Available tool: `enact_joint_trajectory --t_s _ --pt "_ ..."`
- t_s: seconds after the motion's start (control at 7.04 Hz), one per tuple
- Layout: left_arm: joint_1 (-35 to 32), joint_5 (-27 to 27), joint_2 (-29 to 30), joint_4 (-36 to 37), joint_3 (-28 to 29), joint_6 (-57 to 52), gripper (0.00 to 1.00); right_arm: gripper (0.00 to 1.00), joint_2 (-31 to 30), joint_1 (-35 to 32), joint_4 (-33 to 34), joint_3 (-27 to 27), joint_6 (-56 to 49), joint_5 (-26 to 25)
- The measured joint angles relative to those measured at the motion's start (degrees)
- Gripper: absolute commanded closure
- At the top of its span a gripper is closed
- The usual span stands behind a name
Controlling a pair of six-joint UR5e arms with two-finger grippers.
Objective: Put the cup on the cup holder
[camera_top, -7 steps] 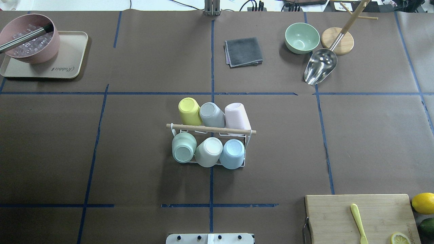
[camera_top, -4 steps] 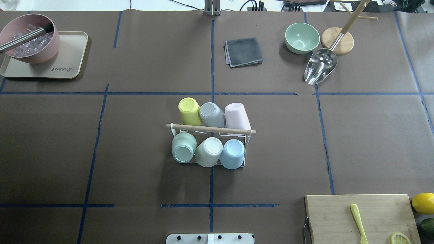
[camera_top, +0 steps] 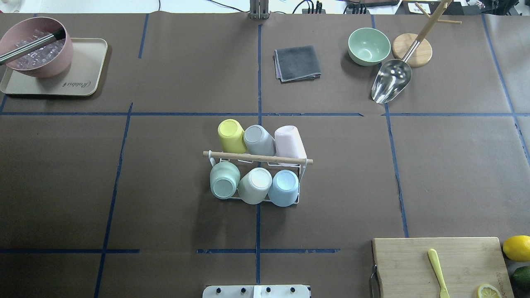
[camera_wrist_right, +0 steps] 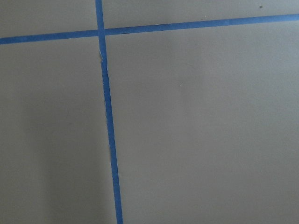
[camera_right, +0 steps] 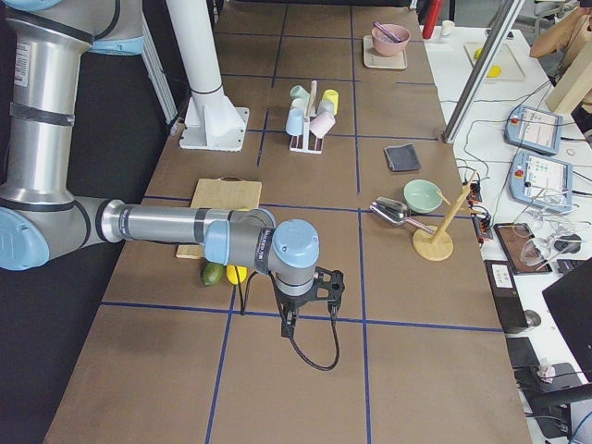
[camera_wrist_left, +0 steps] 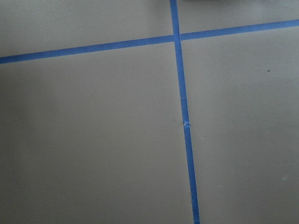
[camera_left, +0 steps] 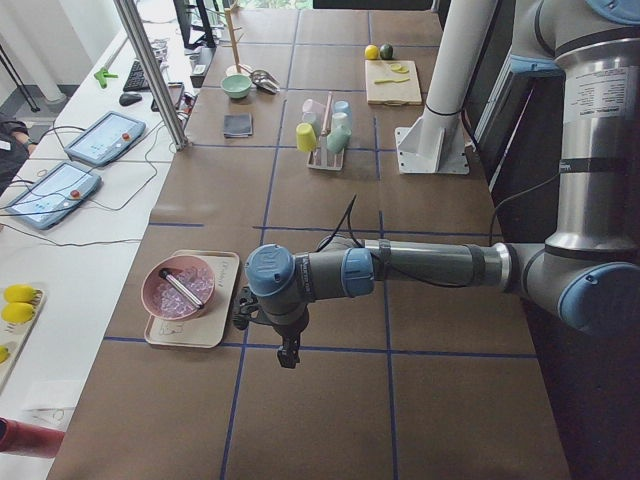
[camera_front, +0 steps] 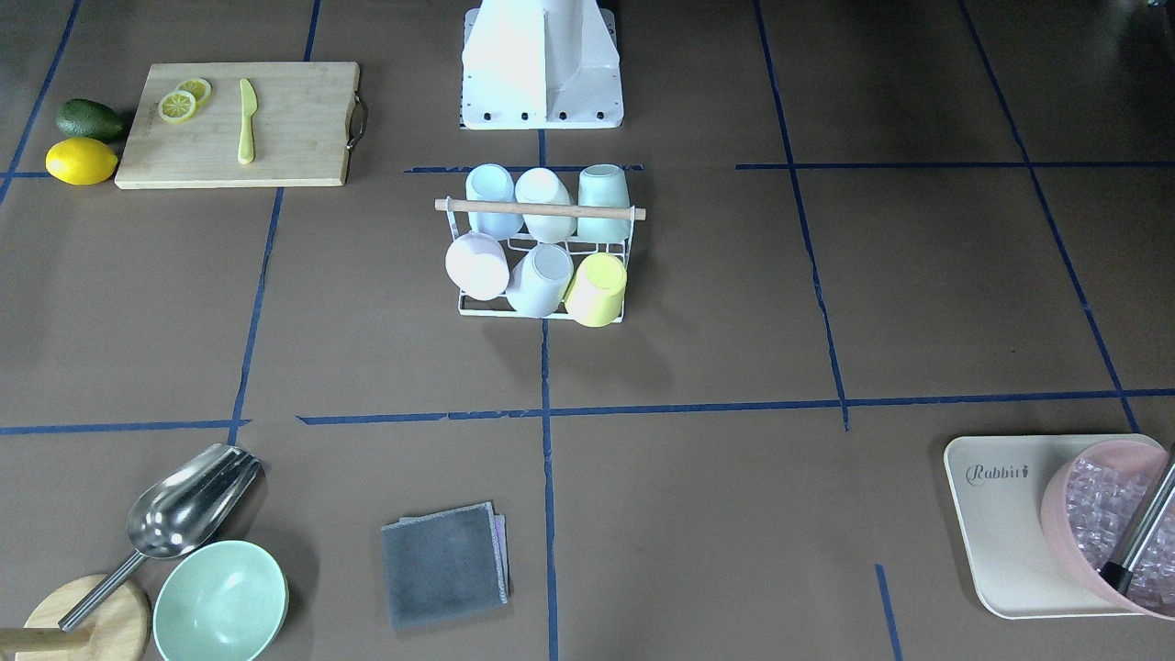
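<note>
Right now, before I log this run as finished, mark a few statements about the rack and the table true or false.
1. Six cups sit on the cup holder. True.
2. The yellow cup is in the row nearer the robot. False: it is in the farther row.
3. The pink bowl stands on the tray. True.
4. The metal scoop lies on the cutting board. False: it lies beside the green bowl; the board holds a yellow knife.
</note>
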State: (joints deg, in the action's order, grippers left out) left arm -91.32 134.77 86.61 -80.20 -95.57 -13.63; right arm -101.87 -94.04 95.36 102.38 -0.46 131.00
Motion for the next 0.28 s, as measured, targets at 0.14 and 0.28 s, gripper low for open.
enact_joint_trajectory --t_s 0.14,0.28 --pt "0.0 0.0 0.1 0.0 0.0 0.0 0.0 0.0 0.0 0.0 0.0 -0.1 -0.1 -0.1" --pt "0.0 0.0 0.1 0.0 0.0 0.0 0.0 0.0 0.0 0.0 0.0 -0.1 -0.1 -0.2"
